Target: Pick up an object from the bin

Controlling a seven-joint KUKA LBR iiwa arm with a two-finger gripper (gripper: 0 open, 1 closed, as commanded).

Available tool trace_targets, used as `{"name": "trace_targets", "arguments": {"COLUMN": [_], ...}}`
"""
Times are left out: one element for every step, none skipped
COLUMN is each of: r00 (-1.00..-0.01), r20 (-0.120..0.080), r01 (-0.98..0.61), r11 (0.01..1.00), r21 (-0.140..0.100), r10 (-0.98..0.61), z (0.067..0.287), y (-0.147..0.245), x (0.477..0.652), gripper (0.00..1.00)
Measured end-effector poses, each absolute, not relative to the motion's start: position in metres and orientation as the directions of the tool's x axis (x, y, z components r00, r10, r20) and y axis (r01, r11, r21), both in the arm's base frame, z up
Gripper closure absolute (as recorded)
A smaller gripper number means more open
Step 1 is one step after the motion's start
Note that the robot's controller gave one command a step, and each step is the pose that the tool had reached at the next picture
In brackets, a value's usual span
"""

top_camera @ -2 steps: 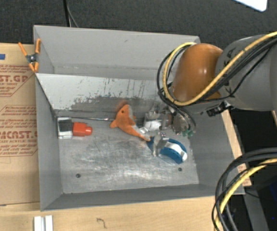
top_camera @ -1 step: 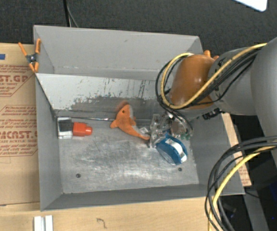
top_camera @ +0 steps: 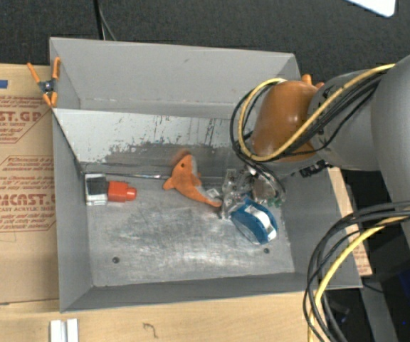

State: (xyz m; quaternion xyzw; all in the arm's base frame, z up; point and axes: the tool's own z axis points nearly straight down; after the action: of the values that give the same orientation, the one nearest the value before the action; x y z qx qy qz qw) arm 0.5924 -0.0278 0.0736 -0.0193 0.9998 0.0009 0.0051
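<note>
By bin's (top_camera: 162,242) right wall, jaws hovered beside blue round obj. (top_camera: 255,221); spread couldn't be told. Best: center, then close.

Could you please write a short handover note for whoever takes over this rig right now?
Gripper: low at the right of the grey metal bin; nothing visibly held.
Things: the orange curved plastic toy lies mid-bin, just to the gripper's left in the view. The blue and white round object is close below the gripper. The red cylinder with a silver end lies by the left wall, apart from the rest.
Done: the arm is down in the bin.
Left: grasp one thing and lift it out.
</note>
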Motion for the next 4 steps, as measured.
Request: {"name": "trace_targets", "arguments": {"r00": [-0.999,-0.955,-0.955,-0.966], "r20": [-0.010,-0.003,-0.003,-0.002], "r01": [-0.039,-0.298,-0.298,-0.257], "r11": [0.999,0.955,0.955,0.966], "r21": [0.002,0.001,0.001,0.001], "r10": [-0.039,-0.298,-0.297,-0.257], "z": [0.074,0.163,0.163,0.198], "y": [-0.028,0.046,0.046,0.044], "x": [0.592,0.587,0.587,0.586], "gripper": [1.00,1.00,1.00,1.00]}}
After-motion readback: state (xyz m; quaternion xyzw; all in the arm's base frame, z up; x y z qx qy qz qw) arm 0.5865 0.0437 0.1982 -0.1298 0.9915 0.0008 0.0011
